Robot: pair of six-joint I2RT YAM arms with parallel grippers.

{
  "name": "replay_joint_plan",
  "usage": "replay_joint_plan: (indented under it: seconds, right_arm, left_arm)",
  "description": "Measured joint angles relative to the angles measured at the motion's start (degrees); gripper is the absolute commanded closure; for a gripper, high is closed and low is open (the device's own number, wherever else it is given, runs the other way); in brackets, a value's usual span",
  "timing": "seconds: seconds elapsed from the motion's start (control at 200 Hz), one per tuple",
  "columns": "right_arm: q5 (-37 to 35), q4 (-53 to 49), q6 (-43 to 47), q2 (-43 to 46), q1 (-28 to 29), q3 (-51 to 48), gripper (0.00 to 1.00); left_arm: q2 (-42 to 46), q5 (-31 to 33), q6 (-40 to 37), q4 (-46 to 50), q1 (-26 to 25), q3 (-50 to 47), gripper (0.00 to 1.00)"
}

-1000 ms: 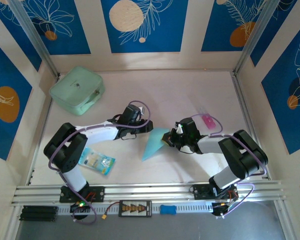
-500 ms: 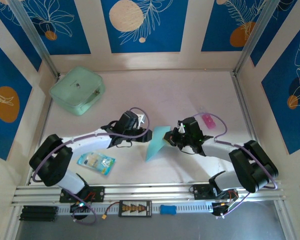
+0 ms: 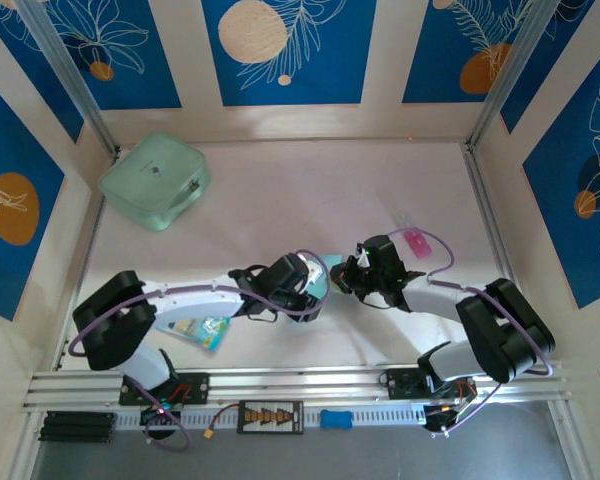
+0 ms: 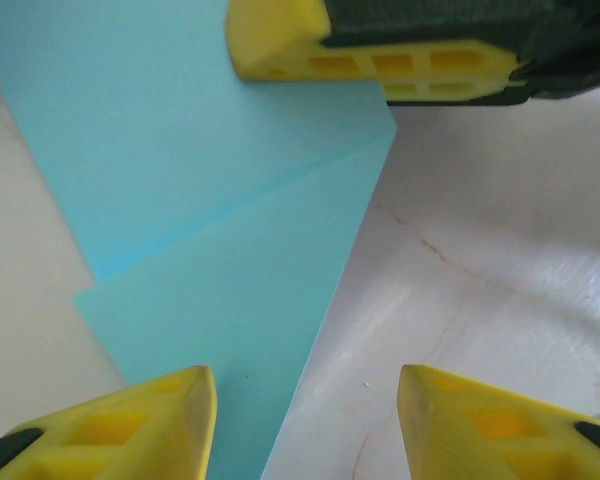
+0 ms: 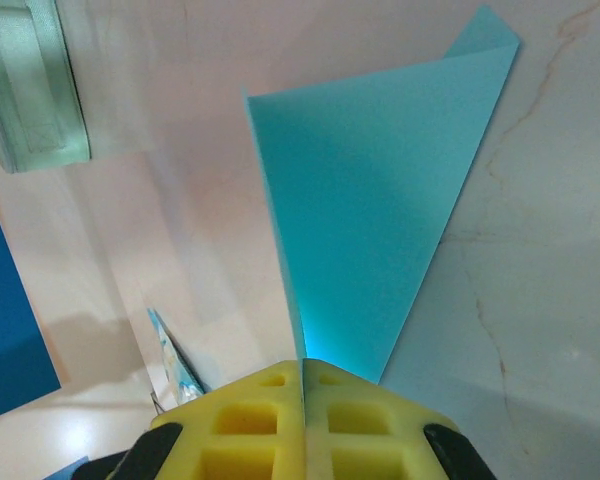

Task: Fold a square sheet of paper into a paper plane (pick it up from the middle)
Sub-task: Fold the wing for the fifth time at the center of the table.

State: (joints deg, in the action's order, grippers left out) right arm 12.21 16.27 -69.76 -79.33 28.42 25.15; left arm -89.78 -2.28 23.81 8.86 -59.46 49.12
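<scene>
Where the two arms met near the middle of the surface (image 4: 500,250), the sheet of paper (image 4: 210,200) showed as a thin, matte, light-blue piece already folded over on itself. In the left wrist view one layer overlapped another along a straight diagonal edge, and a crisp outer edge ran down across the pale stone. That surface was glossy and marbled, with faint brownish veins and soft reflections.

The right fingers (image 4: 310,45) were blocky yellow mouldings with rectangular recesses and black backing, and they sat at the sheet's far edge. Seen from the right wrist, the right gripper (image 5: 302,385) was pressed tight together on the paper (image 5: 380,230). The paper rose from the pinch as a smooth two-layer wedge with one sharp corner at the top and was brightest close to the grip.

The left gripper (image 4: 305,400) hung over the near part of the sheet with its fingers spread wide and nothing between them. One tip was above the blue paper and the other above bare surface; whether either touched could not be told.

From above, the left gripper (image 3: 310,288) covered most of the sheet (image 3: 321,272), leaving a small blue sliver just beside the right gripper (image 3: 345,278). A rounded mint-green pouch (image 3: 153,180) lay in the far left corner, well apart. A small printed blue-and-white packet (image 3: 195,328) lay partly beneath the left arm.
</scene>
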Motion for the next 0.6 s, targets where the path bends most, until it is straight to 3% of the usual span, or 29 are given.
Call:
replay_joint_plan:
  seconds: [0.6]
  right_arm:
    - [-0.02,0.35,-3.23,-1.16,0.07,0.04,0.98]
  left_arm:
    - [-7.43,12.07,-4.15,4.37,-4.55,5.09,0.62]
